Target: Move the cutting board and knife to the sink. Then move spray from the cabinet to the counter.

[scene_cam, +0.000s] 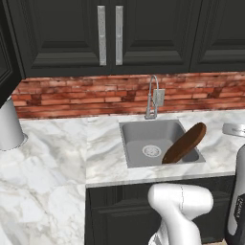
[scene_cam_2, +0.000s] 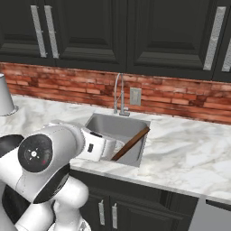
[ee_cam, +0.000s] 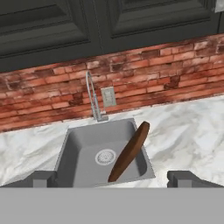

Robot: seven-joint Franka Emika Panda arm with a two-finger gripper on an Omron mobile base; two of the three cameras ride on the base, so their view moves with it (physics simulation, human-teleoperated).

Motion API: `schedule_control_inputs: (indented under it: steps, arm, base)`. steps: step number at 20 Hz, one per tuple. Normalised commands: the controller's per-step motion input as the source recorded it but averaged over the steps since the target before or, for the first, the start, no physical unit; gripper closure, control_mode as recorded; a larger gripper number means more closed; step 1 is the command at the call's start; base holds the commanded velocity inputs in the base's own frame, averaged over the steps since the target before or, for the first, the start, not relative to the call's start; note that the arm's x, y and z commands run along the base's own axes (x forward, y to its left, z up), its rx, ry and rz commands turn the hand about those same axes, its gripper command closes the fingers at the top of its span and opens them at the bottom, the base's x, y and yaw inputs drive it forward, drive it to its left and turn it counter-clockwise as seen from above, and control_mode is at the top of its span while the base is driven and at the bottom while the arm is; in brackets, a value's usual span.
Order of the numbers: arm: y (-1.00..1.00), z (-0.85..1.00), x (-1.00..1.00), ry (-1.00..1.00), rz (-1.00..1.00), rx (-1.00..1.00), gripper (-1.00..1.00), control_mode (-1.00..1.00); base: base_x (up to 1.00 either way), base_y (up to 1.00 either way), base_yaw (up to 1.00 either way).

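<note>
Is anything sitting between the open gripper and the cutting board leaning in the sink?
Nothing visible does. In the hand view the gripper looks straight at the cutting board, which leans in the sink against its right wall, with open space between them.

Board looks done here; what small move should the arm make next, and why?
Probably back away from the sink and counter. The cutting board already leans inside the sink, propped on its right wall, and the hand is open and empty, while no knife shows on the counter at the left base view's right edge.
</note>
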Motion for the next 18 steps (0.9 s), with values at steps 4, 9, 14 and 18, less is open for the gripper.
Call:
schedule_control_inputs:
  steps: [4,9,14,18]
  arm:
    - [0.29,0.00,-0.24,0.00,0.00,-0.08,-1.00,-1.00]
    - [0.26,0.00,-0.30,0.00,0.00,-0.07,-1.00,-1.00]
    - [0.03,0.00,-0.49,0.00,0.00,-0.04,-1.00,1.00]
    - [0.00,0.00,0.00,0.00,0.00,0.00,-1.00,1.00]
  base:
    - [0.00,0.00,0.00]
    - [0.00,0.00,0.00]
    - [-0.16,0.00,0.00]
    - [-0.86,-0.08,0.00]
